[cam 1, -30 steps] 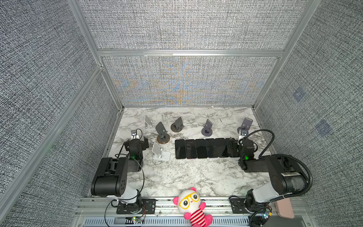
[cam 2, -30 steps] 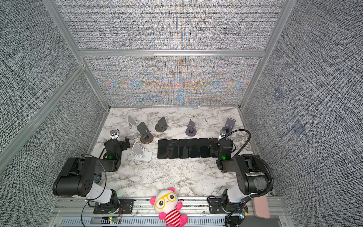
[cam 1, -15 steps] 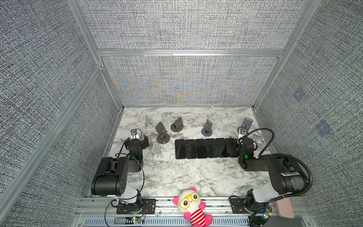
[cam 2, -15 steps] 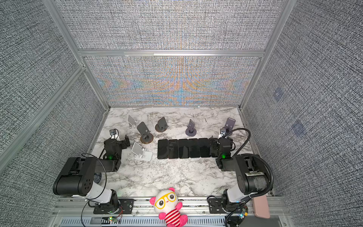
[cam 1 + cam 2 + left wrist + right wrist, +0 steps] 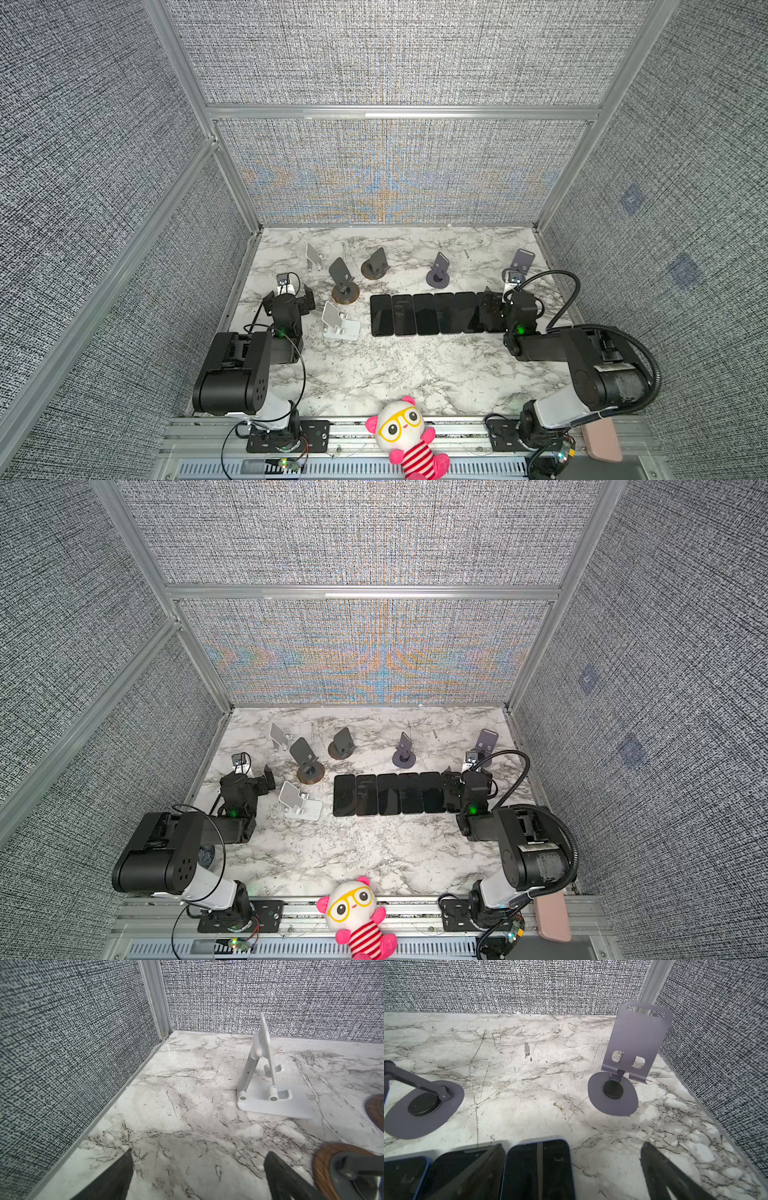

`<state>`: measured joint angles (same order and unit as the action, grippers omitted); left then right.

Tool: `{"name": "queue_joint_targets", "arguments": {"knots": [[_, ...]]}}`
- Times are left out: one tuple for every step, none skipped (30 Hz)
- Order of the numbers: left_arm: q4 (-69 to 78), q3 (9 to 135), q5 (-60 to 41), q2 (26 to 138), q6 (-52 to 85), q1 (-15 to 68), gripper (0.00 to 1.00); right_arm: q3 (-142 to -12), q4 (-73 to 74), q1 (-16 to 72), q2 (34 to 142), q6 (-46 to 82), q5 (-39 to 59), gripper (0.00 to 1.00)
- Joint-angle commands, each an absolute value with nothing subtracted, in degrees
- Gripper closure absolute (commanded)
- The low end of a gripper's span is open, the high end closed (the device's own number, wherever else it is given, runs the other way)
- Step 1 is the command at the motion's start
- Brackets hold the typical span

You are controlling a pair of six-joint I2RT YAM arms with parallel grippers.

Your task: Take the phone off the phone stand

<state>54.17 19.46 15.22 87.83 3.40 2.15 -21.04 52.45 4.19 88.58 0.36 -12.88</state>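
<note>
Left gripper (image 5: 289, 296) sits low at nine o'clock of the white stand (image 5: 338, 324), jaws wide apart, nothing between them. Right gripper (image 5: 573, 1146), jaws spread as well, hovers over the three o'clock end of the row of phones (image 5: 436, 313), all lying flat, screens up, on the bench (image 5: 374, 374), purple stand (image 5: 636, 1043) at its twelve o'clock.
</note>
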Motion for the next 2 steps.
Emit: {"name": "queue_joint_targets", "arguments": {"knots": [[55.72, 19.55, 15.03, 87.8, 3.08, 2.14, 0.01, -21.01, 52.64, 4.31, 88.5, 0.54, -13.52, 0.01], [55.72, 19.51, 15.03, 87.8, 3.08, 2.16, 0.01, -20.87, 52.82, 4.31, 88.42, 0.53, -13.53, 0.01]]}}
